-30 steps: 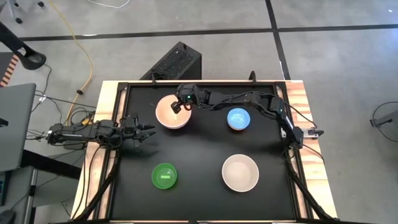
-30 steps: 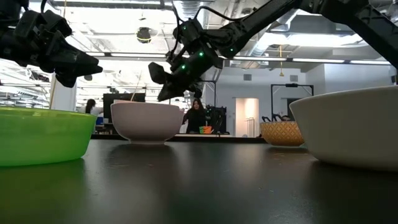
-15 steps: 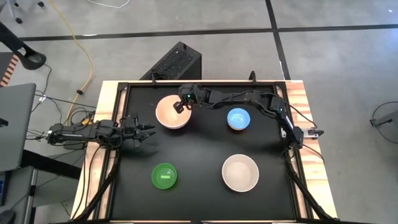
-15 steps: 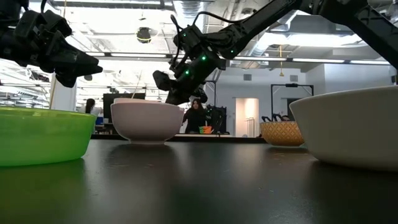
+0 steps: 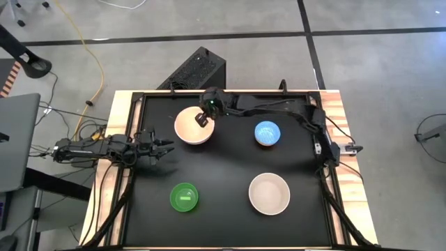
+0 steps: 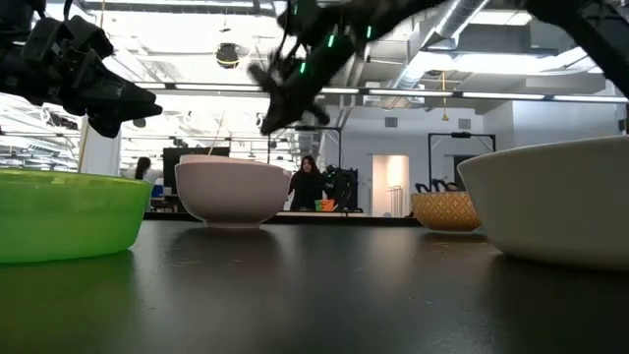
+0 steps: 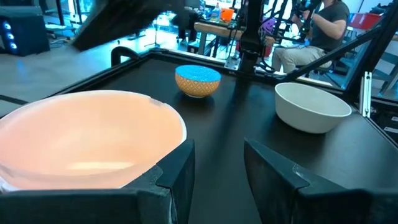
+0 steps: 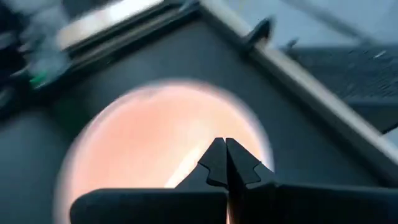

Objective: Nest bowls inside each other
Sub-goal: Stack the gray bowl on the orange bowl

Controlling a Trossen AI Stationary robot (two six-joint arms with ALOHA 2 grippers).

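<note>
A pink bowl [image 5: 189, 129] stands at the table's far left, a smaller blue bowl [image 5: 267, 133] at the far right, a pale cream bowl [image 5: 269, 194] at the near right and a small green bowl [image 5: 185, 197] at the near left. All rest on their bases, apart from each other. My right gripper [image 5: 201, 119] hangs shut over the pink bowl's right half, clear of it and with nothing between its fingers [image 8: 214, 160]. My left gripper [image 5: 167, 146] waits open and level at the left edge, just short of the pink bowl [image 7: 87, 143].
A raised black frame [image 5: 223, 94] runs round the dark table top. The middle of the table, between the bowls, is bare. People and desks show in the room beyond the far edge.
My right gripper has gone up from just above the pink bowl's rim to well above it, and has tipped more steeply downward. Its fingers have stayed shut. The bowls have not moved.
</note>
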